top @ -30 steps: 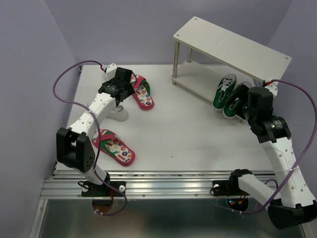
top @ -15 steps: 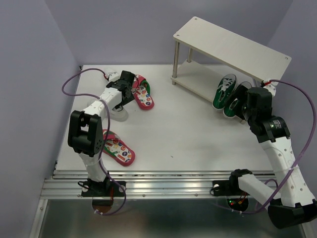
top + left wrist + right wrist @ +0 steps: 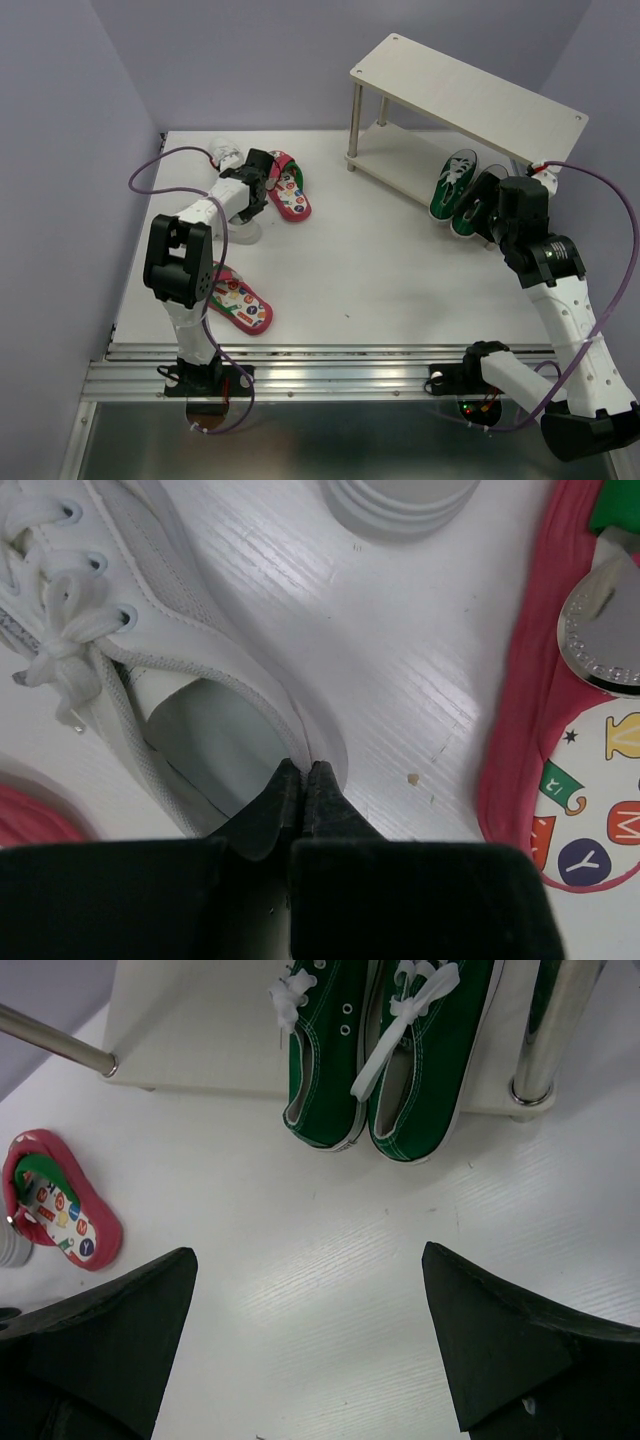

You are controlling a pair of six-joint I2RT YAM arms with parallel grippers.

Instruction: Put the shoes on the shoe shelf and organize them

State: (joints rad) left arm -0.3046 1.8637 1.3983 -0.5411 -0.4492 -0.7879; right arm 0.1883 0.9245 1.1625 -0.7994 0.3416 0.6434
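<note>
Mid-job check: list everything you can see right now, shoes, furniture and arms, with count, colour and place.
green sneakers: two, green with white laces, side by side on the shelf's lower board, heels at its front edge.
white sneakers: two, white, far left of the table; one pinched at its collar, the other only partly seen just beyond it.
flip-flops: two, red-pink with printed insoles; one far left, one near the front left.
shoe shelf: one, beige, two-tier, far right.
table: one, white.
cables: two, purple, one per arm.
left gripper: shut on a white sneaker's collar.
right gripper: open, in front of the green sneakers.
</note>
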